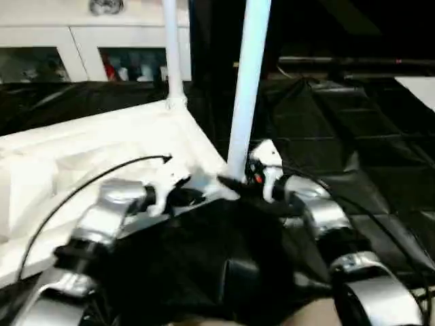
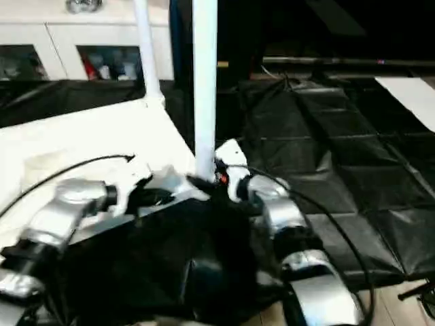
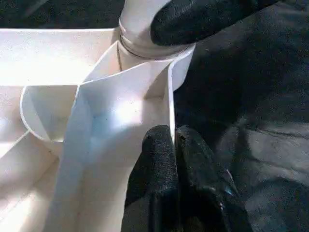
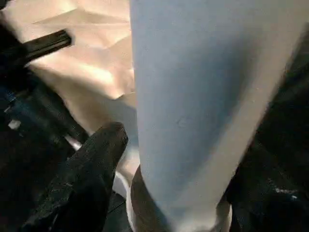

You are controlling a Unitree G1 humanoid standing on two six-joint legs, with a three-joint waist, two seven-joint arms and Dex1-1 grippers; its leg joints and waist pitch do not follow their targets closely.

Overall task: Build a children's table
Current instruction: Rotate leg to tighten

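Leg (image 1: 245, 88) seemingly between right jaws.

**No readable text**

You will find nothing to read here: no lettering, label, brand, number or sign can be made out on any surface. The items behind the cabinet (image 1: 81, 58) glass doors, well beyond both claws, are too blurred for you to tell whether they carry any print.

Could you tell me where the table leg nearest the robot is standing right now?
The near leg stands upright in the tabletop's near corner socket, just ahead of the right gripper, with the far leg behind it.
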